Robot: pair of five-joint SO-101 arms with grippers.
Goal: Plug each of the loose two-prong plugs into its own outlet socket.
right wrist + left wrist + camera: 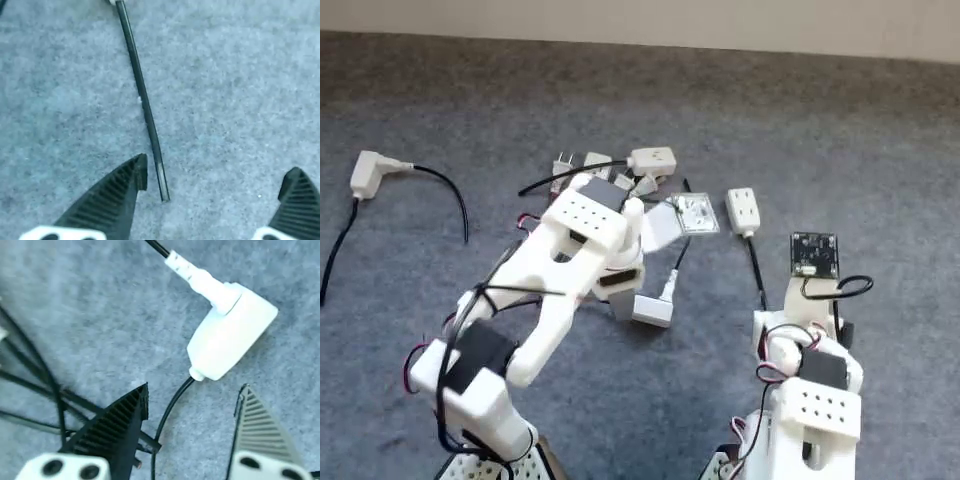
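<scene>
- My left pincer (195, 390) is released, its ribbed fingers spread wide above the grey carpeted table (880, 130).
- Just past its fingertips in the left wrist view lies a white outlet block with a plug pushed into it. A white strain relief leads from it into a black cable, and nothing else is touching it.
- A loose bundle of thin black cables (30, 390) crosses the table beside the pincer's dark finger (120, 425).
- My right pincer (218, 167) is also released and holds nothing. A single thin black cord (145, 107) lies on the table between its fingers, closer to one of them.
- From the high view, the left arm stretches over the middle of the table, where a small white two-prong plug (563, 165) and a white boxy outlet block (653, 160) sit in a cluster.
- A white rectangular outlet socket (743, 210) lies to one side of that cluster, its cord trailing toward the right arm.
- A white outlet block with a plug pushed into it and two black cords (365, 172) rests well apart, near the far left edge.
</scene>
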